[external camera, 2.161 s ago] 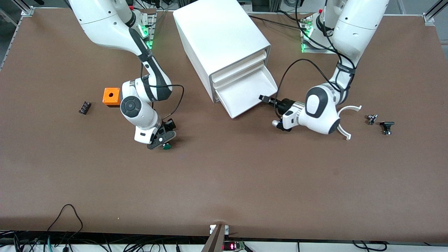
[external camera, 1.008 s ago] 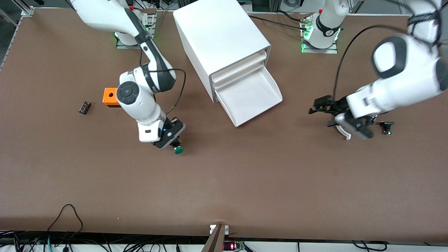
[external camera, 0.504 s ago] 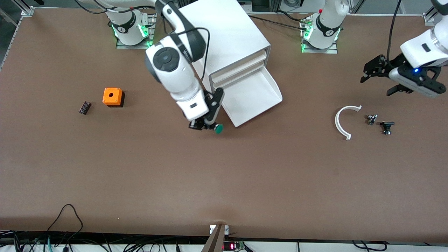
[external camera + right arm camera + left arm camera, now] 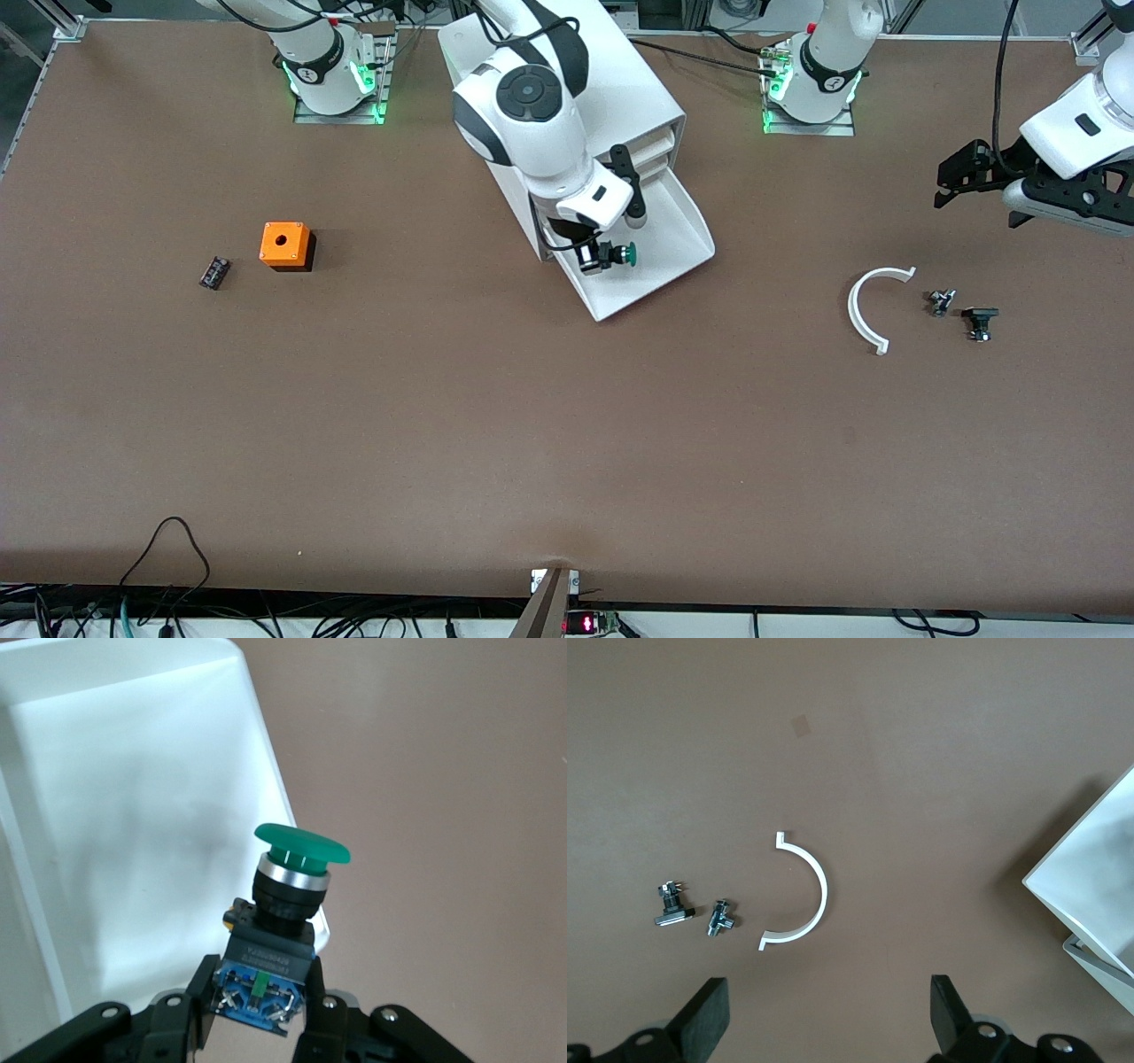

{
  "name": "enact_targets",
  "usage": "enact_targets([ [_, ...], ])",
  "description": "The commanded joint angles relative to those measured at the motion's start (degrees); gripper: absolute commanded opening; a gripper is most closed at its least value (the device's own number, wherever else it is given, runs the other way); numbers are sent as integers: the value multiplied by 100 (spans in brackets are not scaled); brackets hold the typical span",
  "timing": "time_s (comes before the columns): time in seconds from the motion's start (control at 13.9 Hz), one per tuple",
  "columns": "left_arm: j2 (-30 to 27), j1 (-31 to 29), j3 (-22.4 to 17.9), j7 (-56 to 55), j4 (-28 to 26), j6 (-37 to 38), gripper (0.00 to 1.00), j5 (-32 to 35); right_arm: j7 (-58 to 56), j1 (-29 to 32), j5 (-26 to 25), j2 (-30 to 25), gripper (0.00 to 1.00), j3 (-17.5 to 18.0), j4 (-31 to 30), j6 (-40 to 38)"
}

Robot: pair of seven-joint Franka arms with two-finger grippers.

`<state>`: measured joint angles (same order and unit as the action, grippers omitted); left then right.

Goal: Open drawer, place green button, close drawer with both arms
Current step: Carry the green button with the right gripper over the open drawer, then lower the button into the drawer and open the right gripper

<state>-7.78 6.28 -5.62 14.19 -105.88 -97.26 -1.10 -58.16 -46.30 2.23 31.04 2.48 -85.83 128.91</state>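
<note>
arms: two, glossy white shells, black joint rings, round dark caps
bases: white columns on metal plates, green lights lit
cables: black, looped along the forearms
left gripper [image 4: 966,182]: black, two fingers
right gripper [image 4: 257,1001]: black, silver screws

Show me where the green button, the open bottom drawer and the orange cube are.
button [image 4: 299,843], right wrist view, on its green cap.
drawer [image 4: 660,244], front view, on the bare tray floor.
orange cube [image 4: 292,241], front view, on its top face beside the hole.
</note>
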Motion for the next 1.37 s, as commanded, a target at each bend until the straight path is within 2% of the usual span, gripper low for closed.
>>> enact_targets([
  [0.0, 67, 4, 44, -119, 173, 154, 100, 162, -214, -168, -266, 200, 25, -19, 260, -156],
  [0.43, 172, -154, 26, -110, 173, 155, 100, 154, -196, -485, -969, 648, 25, -28, 251, -138],
  [0.86, 295, -154, 52, -110, 357, 181, 100, 154, -117, -617, -988, 912, 27, -28, 242, 159],
  [0.94, 295, -154, 52, -110, 366, 181, 100, 154, -82, -652, -979, 964, 30, -37, 242, 283],
  [1.01, 295, -154, 52, -118, 366, 181, 100, 154, 92, -678, -988, 991, 37, -37, 242, 319],
  [1.08, 295, -154, 52, -119, 366, 181, 100, 154, 268, -705, -997, 1000, 49, -45, 242, 319],
  [1.22, 295, -154, 52, -119, 366, 181, 100, 154, 366, -705, -997, 1000, 61, -45, 242, 319],
  [1.3, 295, -154, 52, -119, 366, 181, 100, 154, 427, -705, -997, 991, 81, -45, 251, 319],
])
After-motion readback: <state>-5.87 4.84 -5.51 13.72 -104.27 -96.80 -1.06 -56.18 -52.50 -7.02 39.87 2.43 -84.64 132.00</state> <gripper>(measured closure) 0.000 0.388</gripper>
